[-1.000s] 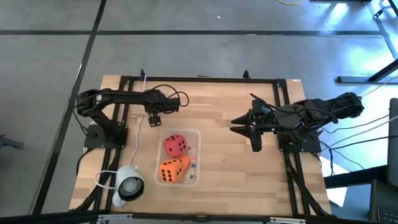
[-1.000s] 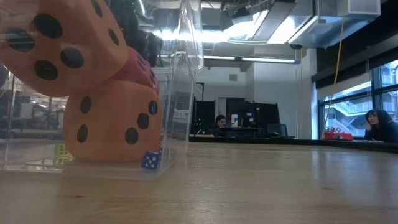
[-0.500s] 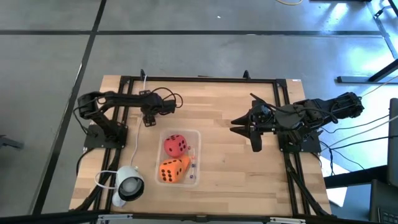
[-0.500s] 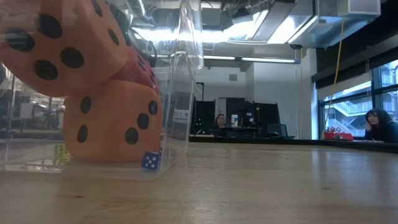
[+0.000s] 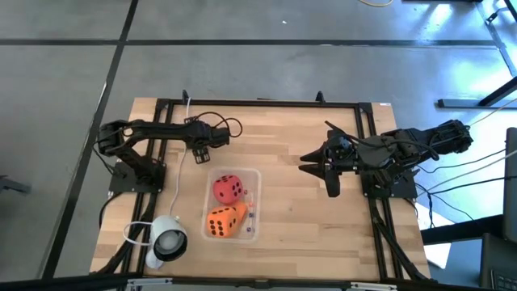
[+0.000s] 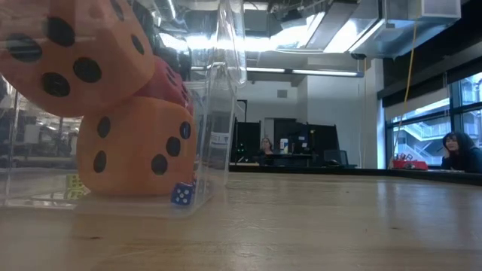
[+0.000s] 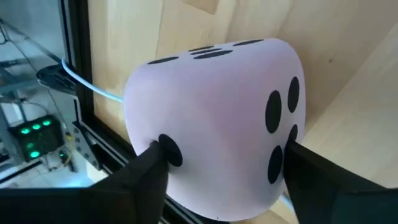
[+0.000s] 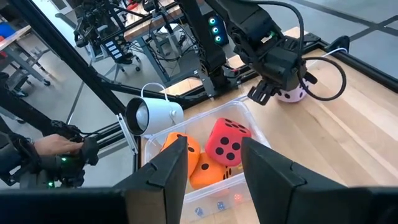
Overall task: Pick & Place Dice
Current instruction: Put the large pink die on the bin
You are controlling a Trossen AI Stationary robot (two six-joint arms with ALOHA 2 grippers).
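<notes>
A clear plastic bin at the table's near middle holds a red die and two orange dice; in the low view one orange die rests on the bin floor and another lies on top of it. My left gripper is just beyond the bin's far left corner, shut on the pale pink die, which also shows under it in the right wrist view. My right gripper is open and empty at the right of the table. My left gripper pinches the pink die between its two fingers, one finger on one side face and the other on the opposite face. The fingers come from above, pointing down. Whether the die is clear of the table, I cannot tell.
A white cylindrical device with a white cable lies at the near left corner. Small blue and green dice lie on the bin floor. A black frame runs around the table. People sit in the room behind.
My left gripper has moved a little lower and closed from wide open onto the pink die. The dice in the bin have not moved.
</notes>
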